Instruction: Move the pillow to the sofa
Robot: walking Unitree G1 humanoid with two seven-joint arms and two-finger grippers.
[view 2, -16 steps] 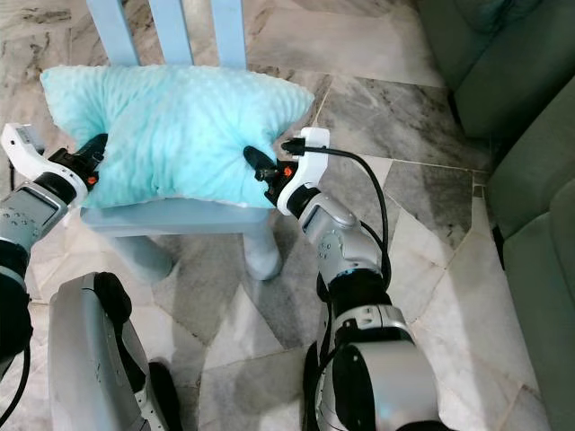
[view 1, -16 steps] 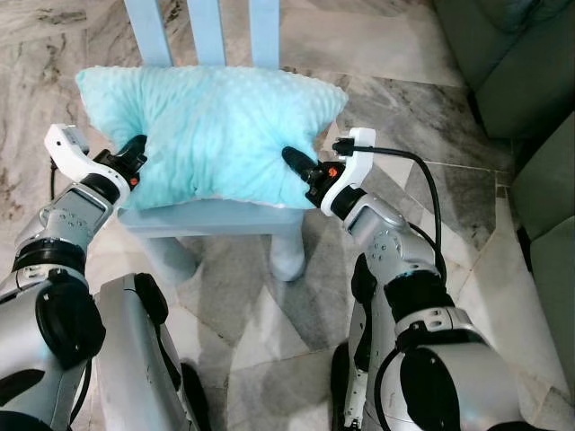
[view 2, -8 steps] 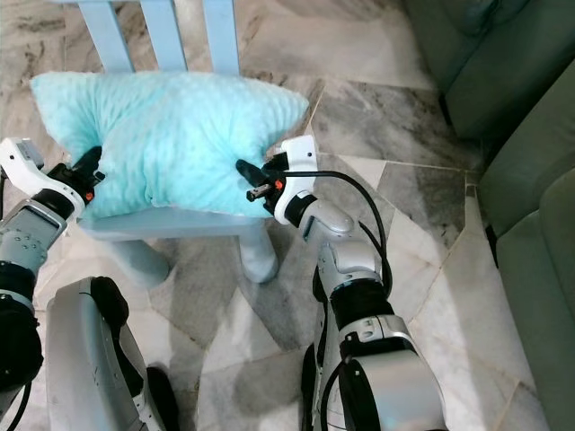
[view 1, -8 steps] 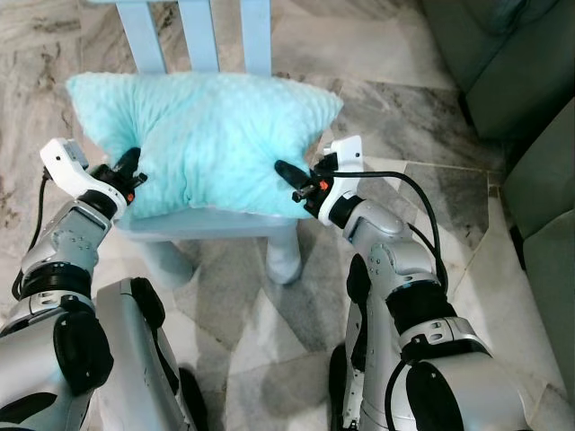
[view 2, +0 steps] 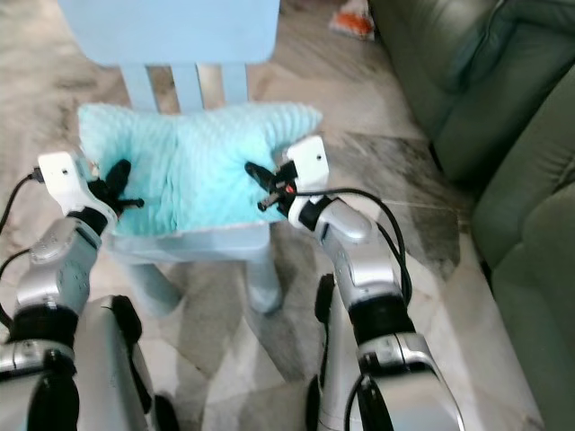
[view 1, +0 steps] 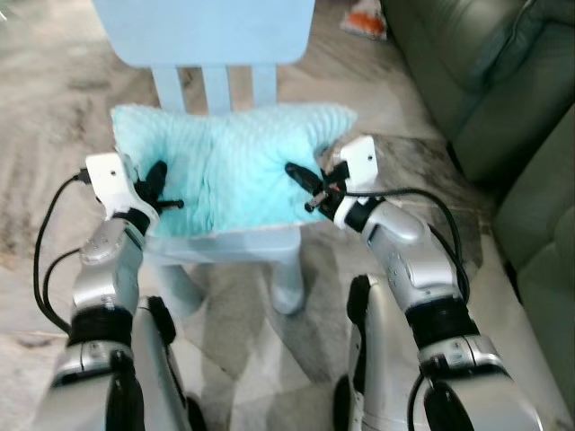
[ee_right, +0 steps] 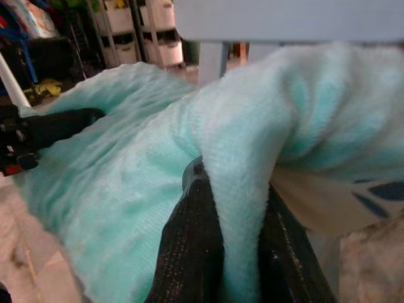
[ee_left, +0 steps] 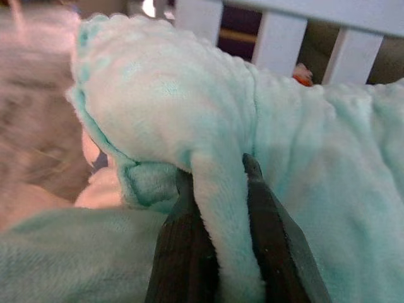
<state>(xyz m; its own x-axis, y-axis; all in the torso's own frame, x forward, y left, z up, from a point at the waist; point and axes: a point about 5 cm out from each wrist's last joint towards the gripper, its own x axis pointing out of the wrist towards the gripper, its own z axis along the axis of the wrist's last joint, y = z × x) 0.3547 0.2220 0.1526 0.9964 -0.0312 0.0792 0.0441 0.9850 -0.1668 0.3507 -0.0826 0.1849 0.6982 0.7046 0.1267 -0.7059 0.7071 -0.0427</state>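
My view has tipped up, so more sofa (view 1: pixel 467 81) shows now. My left gripper (view 1: pixel 162 193) and right gripper (view 1: pixel 304 184) still pinch the soft, fuzzy pillow (view 1: pixel 238 166), lifting it off the light blue chair (view 1: pixel 225 242).

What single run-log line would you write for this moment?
stage: lift | left gripper: shut on pillow | right gripper: shut on pillow | pillow: being lifted off blue chair | sofa: robot's right

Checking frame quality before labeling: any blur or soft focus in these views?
Left eye view: mild motion blur, marble floor smeared, pillow soft. Right eye view: same softness. Left wrist view: fold of pillow between the fingers fairly sharp, chair slats behind out of focus. Right wrist view: fingers and pinched fabric clear, background shelving blurred.
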